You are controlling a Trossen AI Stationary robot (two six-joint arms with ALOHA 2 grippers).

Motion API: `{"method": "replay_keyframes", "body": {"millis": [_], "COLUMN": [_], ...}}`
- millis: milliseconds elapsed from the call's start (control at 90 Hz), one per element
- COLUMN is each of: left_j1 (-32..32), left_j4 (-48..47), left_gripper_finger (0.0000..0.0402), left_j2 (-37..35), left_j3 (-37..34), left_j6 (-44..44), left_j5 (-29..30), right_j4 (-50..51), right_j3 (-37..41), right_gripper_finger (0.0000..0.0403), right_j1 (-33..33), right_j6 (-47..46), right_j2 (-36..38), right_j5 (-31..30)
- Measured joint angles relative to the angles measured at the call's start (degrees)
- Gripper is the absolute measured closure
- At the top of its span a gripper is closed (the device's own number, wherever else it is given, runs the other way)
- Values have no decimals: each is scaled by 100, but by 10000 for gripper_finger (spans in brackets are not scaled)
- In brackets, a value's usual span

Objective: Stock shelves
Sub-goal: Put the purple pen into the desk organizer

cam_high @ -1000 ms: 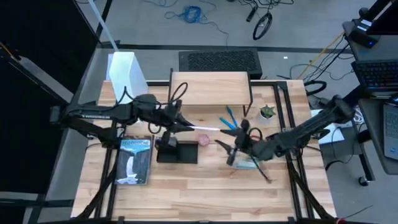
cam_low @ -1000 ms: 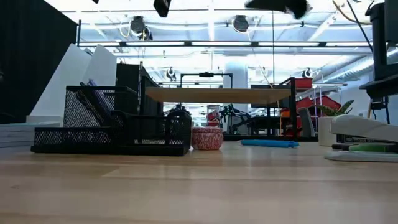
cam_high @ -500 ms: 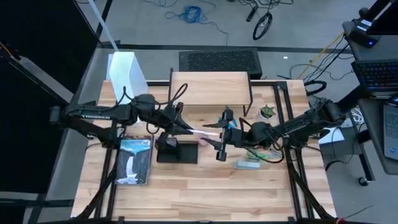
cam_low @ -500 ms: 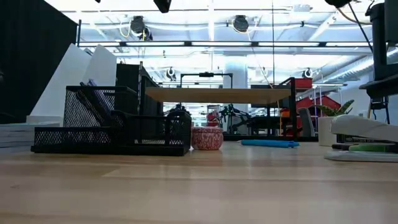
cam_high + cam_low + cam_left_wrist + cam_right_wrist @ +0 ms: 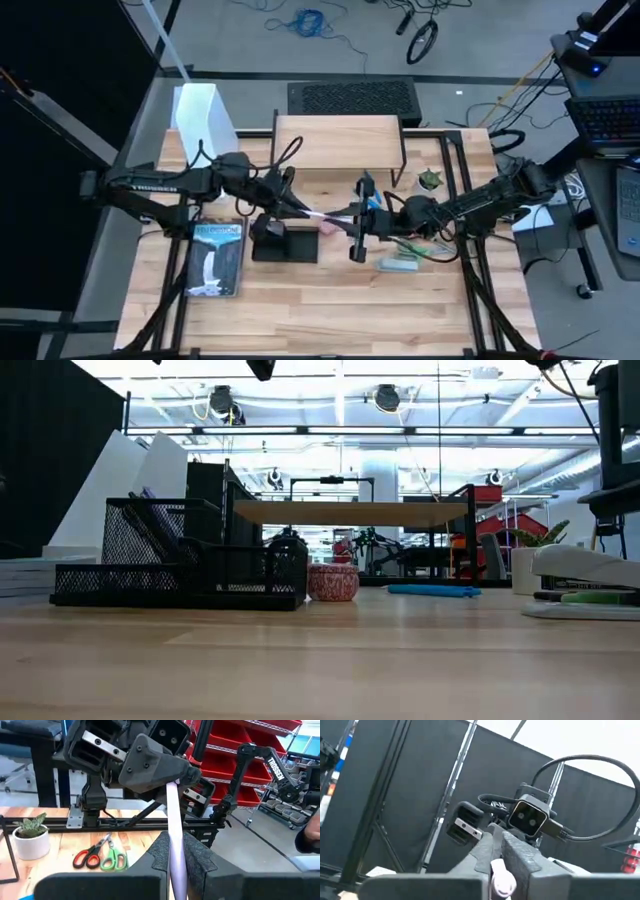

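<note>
The shelves are a low light-wood riser on thin black legs at the table's far middle, also seen in the low view. A pale lilac pen hangs level above the table's middle, in front of the riser. My left gripper is shut on its left end. My right gripper faces it from the right, shut on the pen's other end. The left wrist view shows the pen running from my left fingers into the right gripper. My left gripper pinches the pen's left end between its two fingers. The fingers lie level, pointing toward the table's right, and the pen sticks out ahead along them. The pen is clear of the table. My right gripper has the pen's right end between its two fingers, coming level from the table's right. The pen runs along the fingers, its tip reaching back toward the wrist camera. It stays level, clear of the table.
A black mesh organizer and a small pink pot stand under the pen. A book lies near left and a white file box stands far left. Blue pens, a potted plant and a stapler are at the right.
My right gripper has gone from above the stapler toward the table's left, up to the pen's free end, and now stands around that end. The pen has stayed level in my left gripper.
</note>
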State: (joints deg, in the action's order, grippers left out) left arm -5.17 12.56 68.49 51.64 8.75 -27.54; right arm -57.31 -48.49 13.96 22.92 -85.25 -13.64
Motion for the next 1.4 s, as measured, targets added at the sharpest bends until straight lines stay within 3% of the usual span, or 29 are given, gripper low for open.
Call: {"method": "replay_keyframes", "body": {"millis": [222,433,656,944,1178,1400], "left_j1": [-2,-8,-7,-7,-7,-7], "left_j4": [-370,-1909,-3687,-4930,-5197,-5252], "left_gripper_finger": [302,257,251,251,250,250], "left_j2": [-18,-534,-1538,-2596,-2919,-2922], "left_j3": [0,2,7,7,7,7], "left_j6": [-185,-427,-467,-323,-317,-318], "left_j5": [51,295,1510,2664,2946,2956], "right_j4": [119,1210,4073,6161,7240,8112], "right_j3": [0,-285,-1662,-3843,-5278,-5963], "right_gripper_finger": [396,396,397,397,396,395], "right_j1": [-1,-99,-487,-919,-1096,-1158], "right_j6": [-597,-1247,-2042,-2360,-2474,-2838], "right_j2": [-4,-4,-313,-1805,-2867,-3518], "right_j5": [-232,-467,-445,227,849,1037]}}
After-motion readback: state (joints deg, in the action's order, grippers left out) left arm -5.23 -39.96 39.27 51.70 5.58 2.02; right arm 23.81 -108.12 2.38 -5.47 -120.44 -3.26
